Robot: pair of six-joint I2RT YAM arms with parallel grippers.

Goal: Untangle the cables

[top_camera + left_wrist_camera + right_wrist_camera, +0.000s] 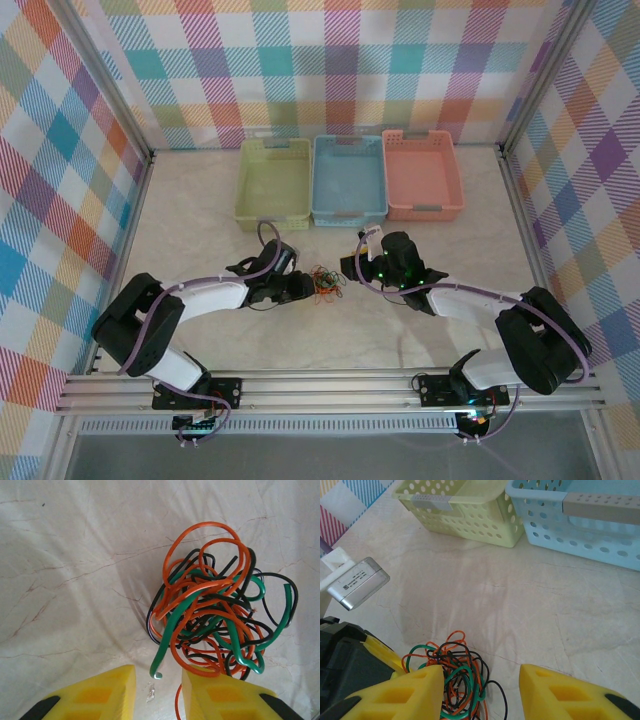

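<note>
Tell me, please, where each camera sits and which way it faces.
Top external: above and behind the bases, looking down on the table; left arm and right arm show.
Left wrist: left arm, looking down past the open left gripper at the cables.
Right wrist: right arm, looking across the table past the open right gripper toward the green basket.
All three see the cables.

Pastel plaid panels are enclosing the workspace: a back wall (330,70), a left wall (50,200) and a right wall (590,170), with slim metal posts (105,85) running up the corners. A cream, marble-veined surface (200,200) is lying faintly creased under soft, even light. Three perforated baskets, green (272,218), blue (348,215) and orange (424,210), are sitting side by side near the back wall. An aluminium rail (330,388) is spanning the near edge.
</note>
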